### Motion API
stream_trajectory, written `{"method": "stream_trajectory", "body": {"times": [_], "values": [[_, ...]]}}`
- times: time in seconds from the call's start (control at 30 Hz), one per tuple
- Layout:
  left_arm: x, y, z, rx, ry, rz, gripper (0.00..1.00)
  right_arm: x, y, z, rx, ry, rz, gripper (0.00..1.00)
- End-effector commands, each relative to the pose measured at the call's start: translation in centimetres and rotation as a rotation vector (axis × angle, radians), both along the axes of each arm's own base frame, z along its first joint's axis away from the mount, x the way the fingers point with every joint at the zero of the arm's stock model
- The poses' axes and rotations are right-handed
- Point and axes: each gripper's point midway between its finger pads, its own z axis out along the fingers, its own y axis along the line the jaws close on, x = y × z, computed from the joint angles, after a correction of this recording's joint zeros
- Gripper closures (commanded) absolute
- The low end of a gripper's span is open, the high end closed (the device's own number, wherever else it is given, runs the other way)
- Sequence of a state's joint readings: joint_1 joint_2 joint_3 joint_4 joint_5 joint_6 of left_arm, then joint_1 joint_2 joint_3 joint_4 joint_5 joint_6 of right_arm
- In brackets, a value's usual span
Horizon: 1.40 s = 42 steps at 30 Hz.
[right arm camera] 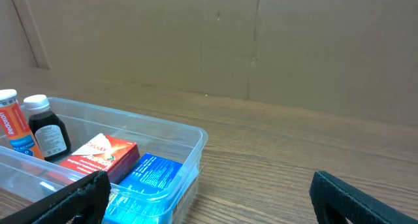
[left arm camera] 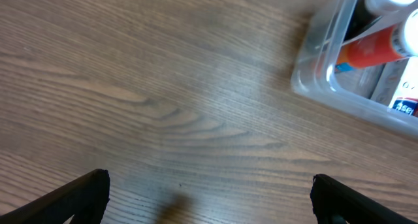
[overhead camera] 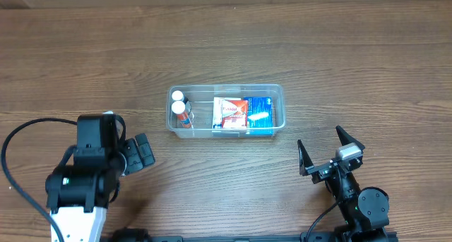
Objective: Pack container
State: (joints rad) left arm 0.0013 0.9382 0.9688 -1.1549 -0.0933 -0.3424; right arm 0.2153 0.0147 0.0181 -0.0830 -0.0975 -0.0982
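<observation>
The container (overhead camera: 282, 108) on the desk (overhead camera: 353, 44) holds bottles (overhead camera: 179, 109) and boxes (overhead camera: 233, 112). Left jaws and right jaws gape, empty.

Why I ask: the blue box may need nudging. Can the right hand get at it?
Probably yes: the right hand is open, the blue box lies uncovered at that end of the tub.

The left arm (overhead camera: 79, 182) stands at 7 o'clock in the overhead view, bent forward. Its left hand (overhead camera: 141, 152) points down at the table, with its fingers (left arm camera: 81, 194) spread wide and nothing between them. The right arm (overhead camera: 366, 205) stands at 5 o'clock. Its right hand (overhead camera: 326, 150) points toward 11 o'clock, the two fingers likewise splayed wide apart and empty.
</observation>
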Motion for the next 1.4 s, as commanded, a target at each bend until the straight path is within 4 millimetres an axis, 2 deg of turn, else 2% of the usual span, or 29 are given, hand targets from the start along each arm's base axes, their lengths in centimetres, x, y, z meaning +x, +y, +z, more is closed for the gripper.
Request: {"method": "stream_trajectory", "body": {"times": [0.0,0.07,0.17,0.3,0.4,0.57,0.73,0.87,1.37], "values": [[-0.3,0.7,1.6,0.047,-0.164,0.006,0.0,0.0,-0.1,-0.1,-0.001,-0.01,-0.005,0.0],[0.1,0.6,1.7,0.081,-0.291,-0.055,0.0,0.0,-0.1,-0.1,-0.001,-0.01,-0.005,0.0],[0.6,0.1,0.4,0.101,-0.465,-0.11,0.0,0.0,-0.1,-0.1,-0.001,-0.01,-0.005,0.0],[2.2,-0.6,-0.3,0.104,-0.705,-0.151,0.0,0.0,-0.1,0.0,-0.001,-0.01,-0.005,0.0],[3.7,-1.1,0.2,0.139,-0.931,-0.191,0.0,0.0,-0.1,0.0,-0.001,-0.01,-0.006,0.0],[4.1,-1.7,1.6,0.219,-1.15,-0.251,0.0,0.0,-0.1,-0.1,-0.001,-0.01,-0.005,0.0],[3.9,-2.3,0.9,0.304,-1.119,-0.351,0.0,0.0,-0.1,-0.1,-0.001,-0.01,-0.005,0.0],[3.4,-2.6,-2.3,0.242,-0.998,-0.36,0.0,0.0,-0.1,-0.1,-0.001,-0.01,-0.005,0.0],[3.4,-2.5,-1.9,0.249,-1.015,-0.355,0.0,0.0,-0.1,-0.1,-0.001,-0.01,-0.005,0.0]]}}
